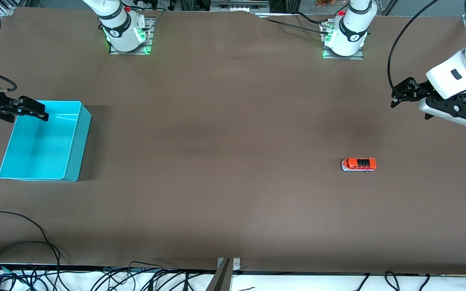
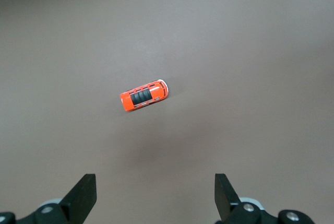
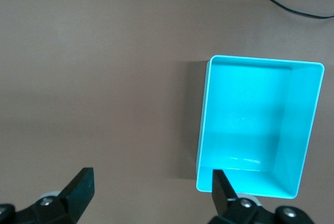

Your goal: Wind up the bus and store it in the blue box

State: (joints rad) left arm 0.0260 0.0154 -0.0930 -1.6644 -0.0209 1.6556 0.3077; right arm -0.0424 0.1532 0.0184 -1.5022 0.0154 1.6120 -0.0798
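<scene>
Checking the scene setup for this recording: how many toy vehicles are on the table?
1. The bus stands on the brown table toward the left arm's end. The blue box looks empty.

Robot lab (bolted arm bases (image 1: 127,38))

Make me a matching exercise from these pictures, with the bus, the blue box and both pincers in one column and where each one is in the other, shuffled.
Column one:
1. bus
2. blue box
3. left pincer
4. right pincer

Column two:
A. open, over the box's rim
B. on the table, toward the right arm's end
C. open, in the air above the table toward the left arm's end
D. alone on the brown table, toward the left arm's end

Pairs: 1-D, 2-B, 3-C, 4-A
</scene>
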